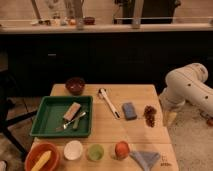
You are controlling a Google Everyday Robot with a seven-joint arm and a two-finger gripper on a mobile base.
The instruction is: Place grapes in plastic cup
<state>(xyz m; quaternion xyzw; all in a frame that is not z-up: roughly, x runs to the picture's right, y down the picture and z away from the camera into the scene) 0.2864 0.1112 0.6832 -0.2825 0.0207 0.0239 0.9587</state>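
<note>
With the claw [170, 118] wide and empty just right of the grapes [149, 114], a shallow pinch could shed berries onto the surface [112, 131] during the carry to the cup [95, 152], well left-front of the grapes.
</note>
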